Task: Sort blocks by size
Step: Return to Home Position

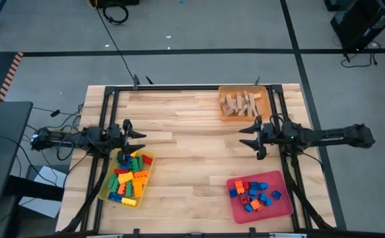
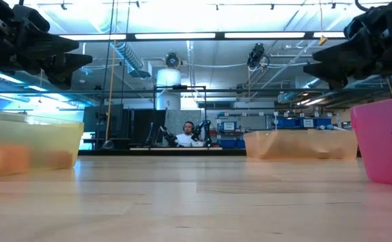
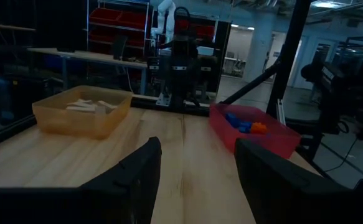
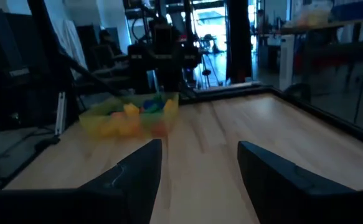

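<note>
On table (image 1: pixel 192 149), three bins: yellow bin (image 1: pixel 104 193) holds large mixed-colour blocks (image 1: pixel 129 178); orange bin (image 1: pixel 221 99), tan wooden pieces (image 1: pixel 242 104); red bin (image 1: pixel 271 210), small blue, orange ones. Above table: left gripper (image 1: pixel 139 141), right gripper (image 1: pixel 243 137), jaws half open, empty. Blocks likely light, rigid, slick; pinch across flat sides.

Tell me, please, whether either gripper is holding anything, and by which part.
Nothing is held: the left gripper and the right gripper are both open and empty.
</note>
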You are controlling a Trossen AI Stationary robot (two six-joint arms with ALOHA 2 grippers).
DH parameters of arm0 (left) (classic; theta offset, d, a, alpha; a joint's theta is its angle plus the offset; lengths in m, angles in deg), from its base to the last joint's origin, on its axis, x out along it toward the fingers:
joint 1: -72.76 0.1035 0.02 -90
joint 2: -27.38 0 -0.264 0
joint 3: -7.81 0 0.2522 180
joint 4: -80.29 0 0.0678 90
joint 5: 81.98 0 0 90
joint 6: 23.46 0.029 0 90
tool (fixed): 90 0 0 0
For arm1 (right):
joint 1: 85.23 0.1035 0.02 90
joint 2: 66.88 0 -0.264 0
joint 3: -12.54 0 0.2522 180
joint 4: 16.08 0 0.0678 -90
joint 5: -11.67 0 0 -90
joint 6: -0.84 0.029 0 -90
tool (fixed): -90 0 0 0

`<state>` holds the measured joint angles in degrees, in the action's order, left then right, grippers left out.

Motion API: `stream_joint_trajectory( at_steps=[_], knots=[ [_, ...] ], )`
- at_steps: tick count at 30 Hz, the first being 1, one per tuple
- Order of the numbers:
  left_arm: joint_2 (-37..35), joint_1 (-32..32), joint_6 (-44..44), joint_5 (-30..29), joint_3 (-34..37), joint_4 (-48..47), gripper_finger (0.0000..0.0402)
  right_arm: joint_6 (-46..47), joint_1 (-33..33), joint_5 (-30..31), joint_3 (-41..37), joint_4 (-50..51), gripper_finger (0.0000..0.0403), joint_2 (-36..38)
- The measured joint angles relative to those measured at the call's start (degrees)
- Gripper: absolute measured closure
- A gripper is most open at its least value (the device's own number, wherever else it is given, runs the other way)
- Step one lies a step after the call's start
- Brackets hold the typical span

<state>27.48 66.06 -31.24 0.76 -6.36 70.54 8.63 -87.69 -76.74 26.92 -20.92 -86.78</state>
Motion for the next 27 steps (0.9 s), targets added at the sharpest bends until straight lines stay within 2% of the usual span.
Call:
stream_joint_trajectory(
  at_steps=[3,19,22,27],
  knots=[
    [0.0,0.0,-0.02,0.0,0.0,0.0,0.019,0.0,-0.06,0.42,-0.24,3.68,0.0178,3.61],
    [0.0,0.0,-0.02,0.0,0.0,0.0,0.019,-0.77,-0.04,0.43,-0.28,4.63,0.018,19.03],
    [0.0,0.0,-0.01,0.0,0.0,-0.01,0.019,0.76,-0.04,0.31,-0.07,5.28,0.018,19.69],
    [0.02,0.0,-0.02,0.0,0.0,-0.02,0.019,1.18,-0.04,0.19,1.45,15.75,0.0178,19.71]
  ],
)
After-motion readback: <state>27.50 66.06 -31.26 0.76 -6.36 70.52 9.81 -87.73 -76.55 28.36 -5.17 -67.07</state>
